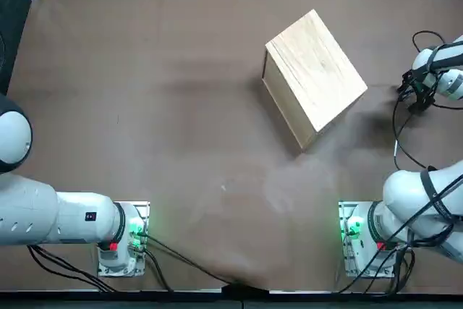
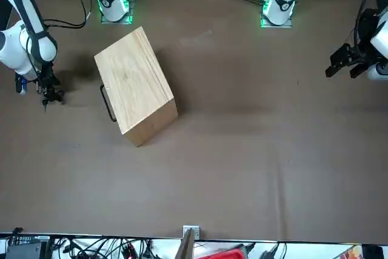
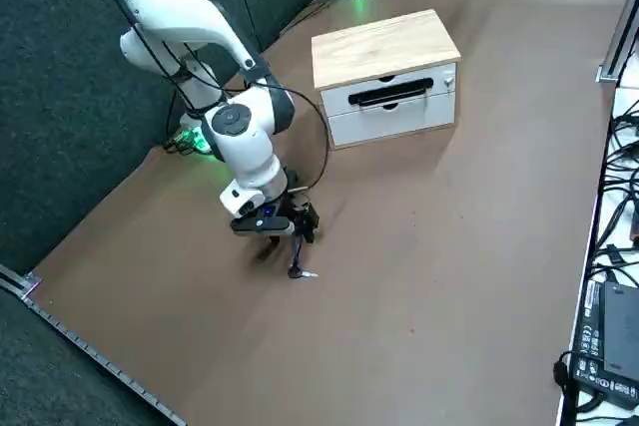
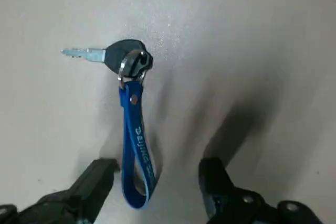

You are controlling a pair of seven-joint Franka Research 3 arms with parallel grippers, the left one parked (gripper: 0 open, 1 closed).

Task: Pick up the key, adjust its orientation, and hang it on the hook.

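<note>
The right gripper point(image 4: 161, 165) is spread near the key point(image 4: 118, 56), whose blue strap point(image 4: 139, 136) carries lettering, apparently cut off.

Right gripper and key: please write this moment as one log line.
right gripper: open, above table | key: on table, blue strap attached | hanging: not done

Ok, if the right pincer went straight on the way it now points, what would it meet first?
Likely the tabletop: the right pincer, fingers open, would probably straddle the key's blue strap, though depth is unclear.
</note>
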